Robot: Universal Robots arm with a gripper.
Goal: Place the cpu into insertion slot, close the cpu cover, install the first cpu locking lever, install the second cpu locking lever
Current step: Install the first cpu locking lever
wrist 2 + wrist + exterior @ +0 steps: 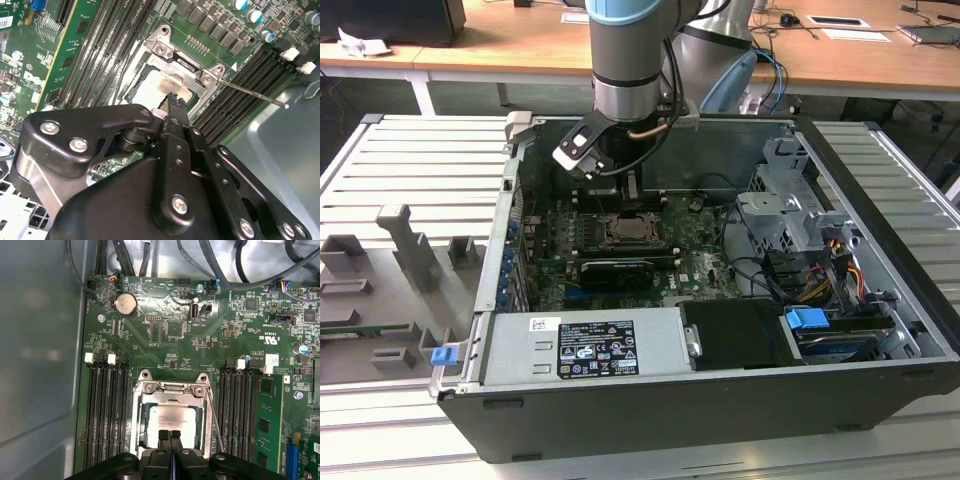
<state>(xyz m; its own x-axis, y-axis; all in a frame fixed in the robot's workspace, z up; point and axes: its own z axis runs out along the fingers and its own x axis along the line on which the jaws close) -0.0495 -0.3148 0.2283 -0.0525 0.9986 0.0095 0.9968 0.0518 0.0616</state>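
The insertion slot (170,390) sits in the green board between the long memory slots, and it also shows in the exterior view (625,232). The cpu (170,417) lies in it, pale and flat. The cpu cover (137,415) is down around the cpu, its silver frame (186,62) plain in both wrist views. A thin locking lever (255,95) juts out free from one corner of the socket; it reaches out over the memory slots. My gripper (169,436) hangs just over the cpu's near edge, its black fingertips (172,102) shut together with nothing between them.
The board lies deep in an open computer case (880,330) with metal walls all round. Cables (225,270) cross beyond the board. A drive cage (790,210) and a power supply (590,345) stand at the case's sides. A grey fixture tray (400,270) lies on the exterior view's left.
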